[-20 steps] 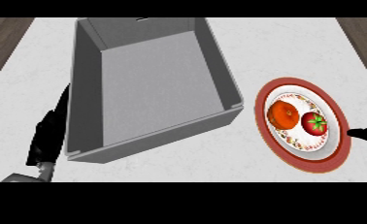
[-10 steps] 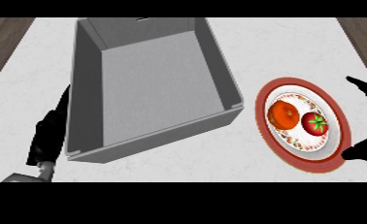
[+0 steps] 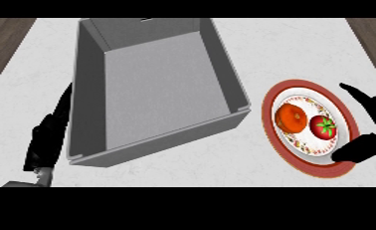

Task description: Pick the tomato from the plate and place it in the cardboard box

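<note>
The grey cardboard box [image 3: 158,89] stands open-topped on the pale, marbled bench [image 3: 294,45], turned a little askew so that its long walls slant. Nothing lies inside it.

Just beside the box, off its right wall and apart from it, is a round plate [image 3: 303,84] with a broad red rim and a patterned white middle. The tomato [image 3: 324,127] lies on that white middle, on the half of the plate farther from the box. It is red, and its green stalk faces up. An orange fruit [image 3: 291,118] sits on the half nearer the box, close against the tomato. Whether the two touch is hard to say from this angle.

The right hand [image 3: 358,149] shows on the side of the plate away from the box, cut off by the view's edge. Its fingers are spread apart and hold nothing. One dark finger [image 3: 354,93] points in short of the plate's upper rim, and the rest of the hand overlaps the lower rim. The tomato lies in the gap between them, untouched.

The left hand [image 3: 46,142] lies along the outside of the box's left wall, its fingers straight and together, pointing up along the wall. It grips nothing.
</note>
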{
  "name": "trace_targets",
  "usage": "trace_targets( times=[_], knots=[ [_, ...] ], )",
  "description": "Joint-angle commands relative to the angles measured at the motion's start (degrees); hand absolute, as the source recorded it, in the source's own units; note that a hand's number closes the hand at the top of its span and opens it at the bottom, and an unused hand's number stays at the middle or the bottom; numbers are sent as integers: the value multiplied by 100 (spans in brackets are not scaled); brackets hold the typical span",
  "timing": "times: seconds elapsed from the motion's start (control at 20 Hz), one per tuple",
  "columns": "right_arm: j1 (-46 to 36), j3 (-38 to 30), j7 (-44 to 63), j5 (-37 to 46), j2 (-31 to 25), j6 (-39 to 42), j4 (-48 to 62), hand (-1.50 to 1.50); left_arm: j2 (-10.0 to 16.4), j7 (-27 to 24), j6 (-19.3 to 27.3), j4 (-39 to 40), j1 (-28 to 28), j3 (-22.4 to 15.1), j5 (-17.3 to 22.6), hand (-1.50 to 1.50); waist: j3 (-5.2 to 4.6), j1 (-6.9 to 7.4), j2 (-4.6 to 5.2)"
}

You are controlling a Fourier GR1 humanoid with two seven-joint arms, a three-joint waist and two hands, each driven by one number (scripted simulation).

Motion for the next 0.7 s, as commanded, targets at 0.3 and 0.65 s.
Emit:
trace_targets(
  times=[0.3,0.65],
  knots=[
    [331,-175,-228,848,640,188,213,-150,-240,230,-486,-388,222,492,-323,0,1,-7,-2],
    [-51,-494,-398,1129,891,411,554,-150,-607,-237,-669,77,297,704,-686,0,0,-6,1]
  ],
)
